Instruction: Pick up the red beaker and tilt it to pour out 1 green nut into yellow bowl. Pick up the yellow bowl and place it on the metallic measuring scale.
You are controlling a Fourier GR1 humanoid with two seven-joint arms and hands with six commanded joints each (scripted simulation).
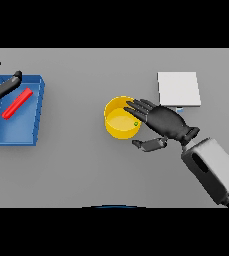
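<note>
No writing is seen anywhere. The grey tabletop (pixel 76 170) is left bare across its 6 o'clock half. At 9 o'clock a blue tray (pixel 16 131) is cut by the left edge; the red beaker (pixel 17 103) is laid flat inside it, with the relaxed left hand (pixel 1 86) just above. The metallic measuring scale (pixel 179 88) is set at 2 o'clock. The right hand (pixel 162 122) is spread, released, over the yellow bowl (pixel 116 129), hiding part of its rim; a green nut (pixel 136 123) is seen inside.

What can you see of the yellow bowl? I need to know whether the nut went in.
The yellow bowl is round, open-topped and upright on the grey table, left of the white scale. A small green nut lies inside near its right wall. The right hand reaches over its right rim with straight fingers, thumb below; whether they touch it is unclear.
</note>
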